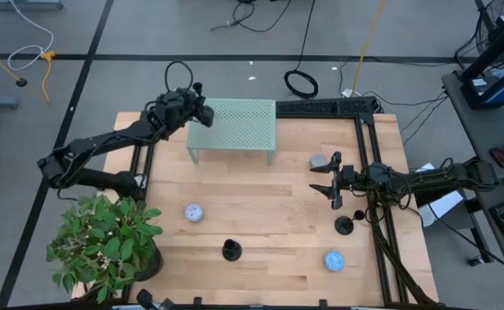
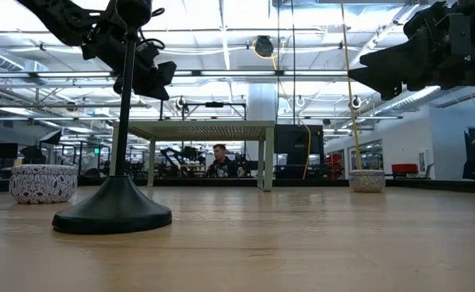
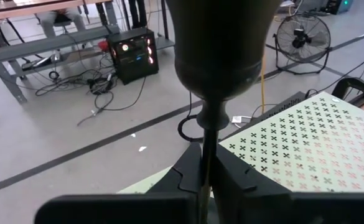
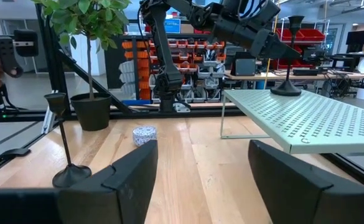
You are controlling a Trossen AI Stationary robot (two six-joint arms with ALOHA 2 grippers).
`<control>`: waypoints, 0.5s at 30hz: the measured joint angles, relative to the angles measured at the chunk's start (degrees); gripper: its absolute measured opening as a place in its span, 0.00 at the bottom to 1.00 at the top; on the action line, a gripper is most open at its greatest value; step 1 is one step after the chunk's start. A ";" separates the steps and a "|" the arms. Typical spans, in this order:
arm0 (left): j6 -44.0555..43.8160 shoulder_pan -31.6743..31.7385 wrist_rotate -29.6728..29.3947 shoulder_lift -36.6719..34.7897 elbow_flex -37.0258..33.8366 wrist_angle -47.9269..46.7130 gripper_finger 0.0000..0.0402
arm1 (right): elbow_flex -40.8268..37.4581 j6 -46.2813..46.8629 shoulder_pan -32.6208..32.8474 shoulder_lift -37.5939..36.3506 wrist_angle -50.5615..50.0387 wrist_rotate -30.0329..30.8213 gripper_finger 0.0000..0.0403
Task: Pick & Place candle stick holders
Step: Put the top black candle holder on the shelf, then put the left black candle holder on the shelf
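The left gripper (image 3: 205, 177) pinches one candle stick holder (image 3: 219, 56) by its thin, stiff stem over the far mesh shelf (image 1: 233, 126), where its flat base looks stable, while the right gripper (image 4: 203, 171) waits wide open and empty.

Three small black candle stick holders with round flat bases show: one at six o'clock on the wooden tabletop (image 1: 260, 215) (image 1: 231, 251), one at four o'clock (image 1: 345, 226), and one on the pale green perforated metal shelf (image 1: 234, 126) at twelve o'clock (image 4: 289, 87). Three small round patterned ceramic bowls sit at eight (image 1: 194, 212), five (image 1: 334, 260) and two o'clock (image 1: 320, 161). One green leafy potted plant (image 1: 105, 237) stands at eight o'clock.
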 joint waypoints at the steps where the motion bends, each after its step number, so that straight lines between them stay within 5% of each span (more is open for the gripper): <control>1: 0.18 0.02 -0.01 0.00 0.00 0.00 0.06 | 0.00 0.04 0.00 0.00 0.00 0.00 0.61; 15: 1.21 -0.04 0.02 -1.15 -0.02 -5.28 0.37 | 0.00 6.94 0.48 0.11 0.04 -0.20 0.64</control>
